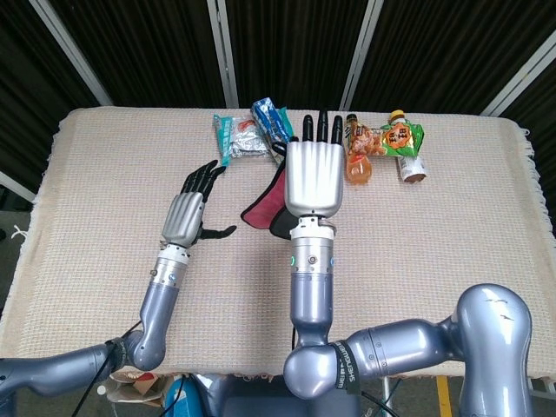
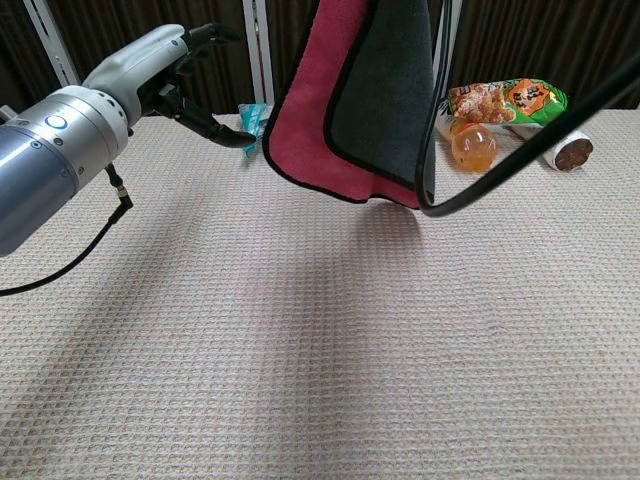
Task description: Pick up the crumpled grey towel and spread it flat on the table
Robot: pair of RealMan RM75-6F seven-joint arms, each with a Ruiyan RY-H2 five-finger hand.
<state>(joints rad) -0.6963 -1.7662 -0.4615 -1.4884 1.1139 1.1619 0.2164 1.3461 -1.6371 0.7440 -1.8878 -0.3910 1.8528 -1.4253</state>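
Observation:
The towel (image 2: 370, 100), dark grey on one face and pink-red on the other with a black hem, hangs folded in the air over the back middle of the table. In the head view only its lower corner (image 1: 261, 208) peeks out to the left of my right hand (image 1: 313, 178), which holds it from above. That hand's back faces the camera and its grip is hidden. My left hand (image 1: 187, 217) hovers open just left of the towel, fingers spread, thumb pointing at the cloth. In the chest view the left hand (image 2: 170, 70) is close to the towel's pink edge without touching it.
Along the back edge lie a teal snack packet (image 1: 234, 139), a blue packet (image 1: 274, 122), an orange drink bottle (image 1: 358, 161), a green snack bag (image 1: 401, 137) and a lying bottle (image 1: 413, 167). A black cable (image 2: 520, 160) loops beside the towel. The woven table cover (image 1: 452, 243) spans the table.

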